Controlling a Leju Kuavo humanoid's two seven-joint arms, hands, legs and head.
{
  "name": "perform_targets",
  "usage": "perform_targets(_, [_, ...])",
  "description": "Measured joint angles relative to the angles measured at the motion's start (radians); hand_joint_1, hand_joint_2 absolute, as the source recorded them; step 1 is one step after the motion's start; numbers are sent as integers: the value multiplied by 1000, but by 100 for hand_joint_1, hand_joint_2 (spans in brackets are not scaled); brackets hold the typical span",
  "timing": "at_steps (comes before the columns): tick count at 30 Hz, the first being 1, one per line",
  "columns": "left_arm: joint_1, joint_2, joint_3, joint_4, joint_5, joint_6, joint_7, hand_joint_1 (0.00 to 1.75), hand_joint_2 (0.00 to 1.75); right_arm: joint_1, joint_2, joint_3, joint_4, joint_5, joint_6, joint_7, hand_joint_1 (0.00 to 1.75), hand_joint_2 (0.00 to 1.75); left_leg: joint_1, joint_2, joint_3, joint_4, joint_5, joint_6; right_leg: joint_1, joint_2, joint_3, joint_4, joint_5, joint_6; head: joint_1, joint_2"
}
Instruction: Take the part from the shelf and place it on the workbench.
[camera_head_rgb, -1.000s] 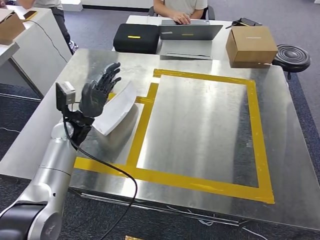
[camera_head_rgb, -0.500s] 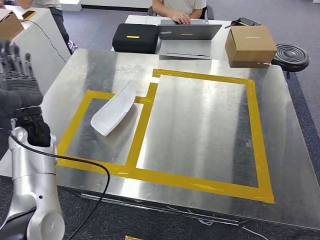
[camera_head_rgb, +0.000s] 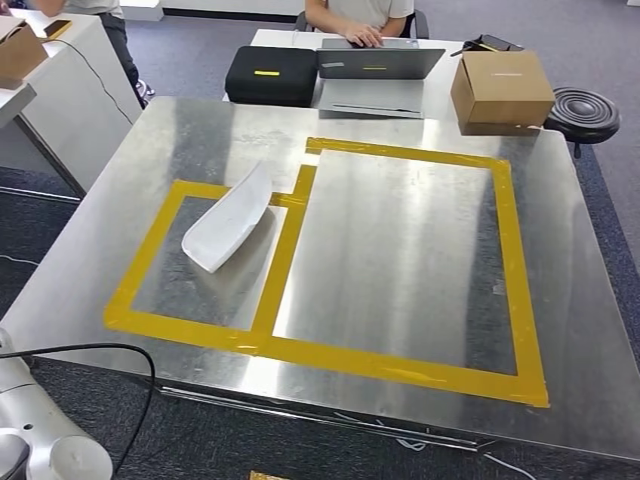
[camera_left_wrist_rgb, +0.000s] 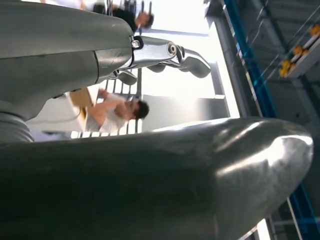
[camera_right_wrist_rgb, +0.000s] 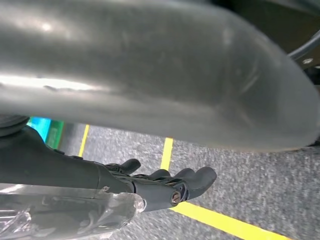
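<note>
The white curved part (camera_head_rgb: 226, 218) is lying on the metal counter (camera_head_rgb: 392, 250), inside the smaller rectangle of yellow tape (camera_head_rgb: 283, 250), its upper end touching the tape's far edge. The left robot hand (camera_left_wrist_rgb: 151, 165) is holding nothing, fingers (camera_left_wrist_rgb: 181, 54) stretching apart. The right robot hand (camera_right_wrist_rgb: 158, 187) is hanging over grey carpet (camera_right_wrist_rgb: 241, 200), fingers extended and carrying nothing.

head view high over workbench (camera_head_rgb: 423, 250), wrist views close, perhaps tilted
</note>
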Motion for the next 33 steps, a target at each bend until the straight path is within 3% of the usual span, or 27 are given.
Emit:
perform_targets(9, [89, 3, 218, -89, 71, 14, -29, 0, 0, 0, 12, -42, -8, -42, -33, 52, 0, 0, 0, 0, 1, 0, -2, -2, 0, 0, 0, 0, -2, -1, 0, 0])
perform_targets(17, [115, 0, 291, -100, 42, 40, -44, 0, 0, -4, 21, -60, -12, -46, -34, 57, 0, 0, 0, -1, 1, 0, -2, -3, 0, -2, 2, 0, -2, -1, 0, 0])
perform_targets(20, [136, 12, 321, -79, -7, 124, -68, 0, 0, -3, 27, -62, -16, -41, -39, 63, 0, 0, 0, -1, 2, 0, -3, -3, 0, -1, 1, 0, -2, -1, 0, 0])
perform_targets(28, [227, 77, 346, 99, -107, 468, -104, 0, 0, -2, 53, -66, -31, -51, -56, 62, 0, 0, 1, -1, 2, 0, -3, -3, 1, -1, 1, 0, -4, -3, 0, 0])
perform_targets(33, [295, 87, 319, 192, -265, 551, -70, 0, 0, -6, 73, -78, -41, -75, -87, 74, 0, 0, 0, -1, 2, 0, -4, -3, 1, -1, 1, 0, -4, -3, 0, 0])
